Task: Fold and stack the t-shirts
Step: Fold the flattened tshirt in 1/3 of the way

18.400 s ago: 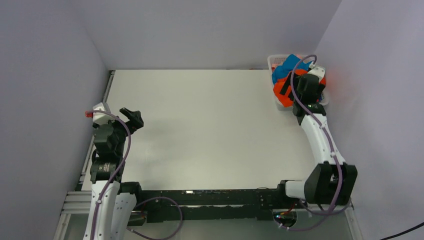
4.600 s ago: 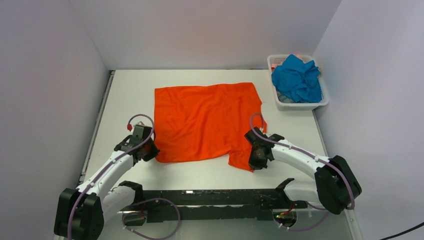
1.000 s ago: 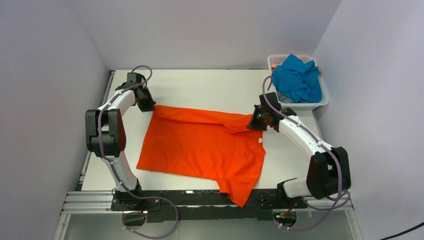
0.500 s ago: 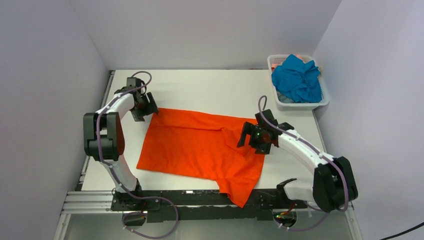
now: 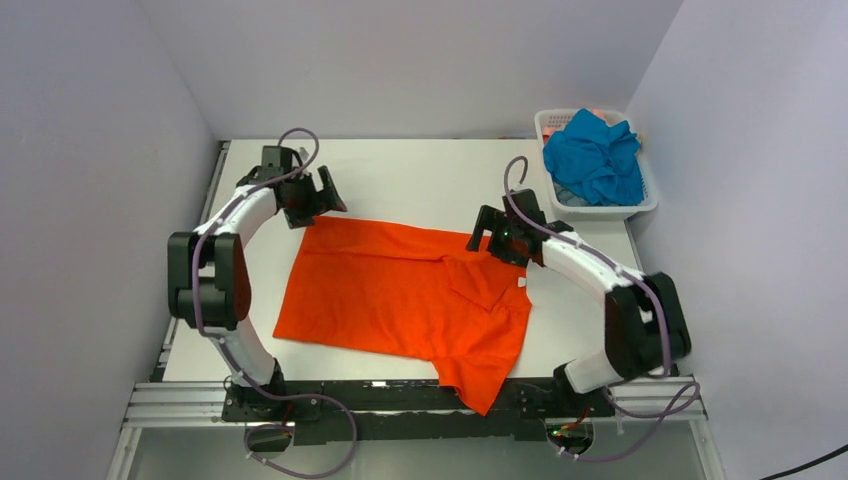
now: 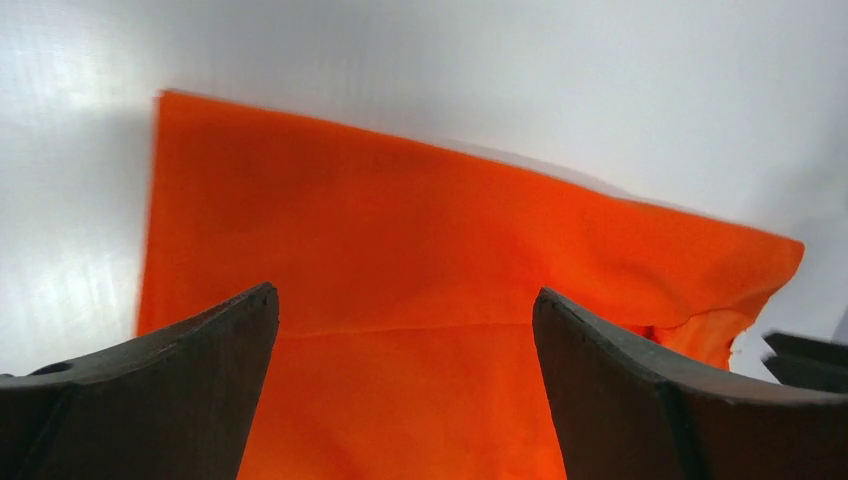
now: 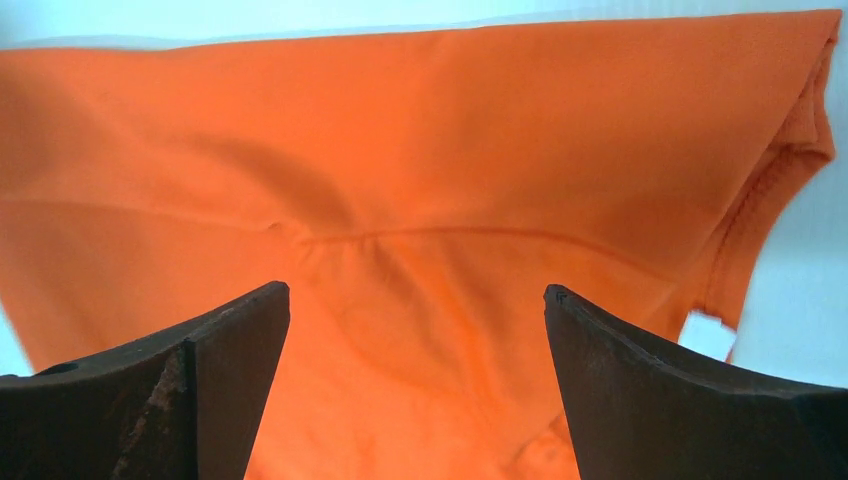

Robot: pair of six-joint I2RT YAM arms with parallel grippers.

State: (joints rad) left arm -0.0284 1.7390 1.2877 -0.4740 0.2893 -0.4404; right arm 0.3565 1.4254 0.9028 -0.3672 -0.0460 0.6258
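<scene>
Left gripper and right gripper are now hanging wide open, having just released the orange t-shirt lying beneath them, leaving further folds pending.

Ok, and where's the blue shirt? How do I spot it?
Look at the white table, then at its far right corner, where a white mesh basket sits. The teal blue t-shirt is the crumpled heap inside it. The orange t-shirt is different: it lies spread out on the table.
</scene>
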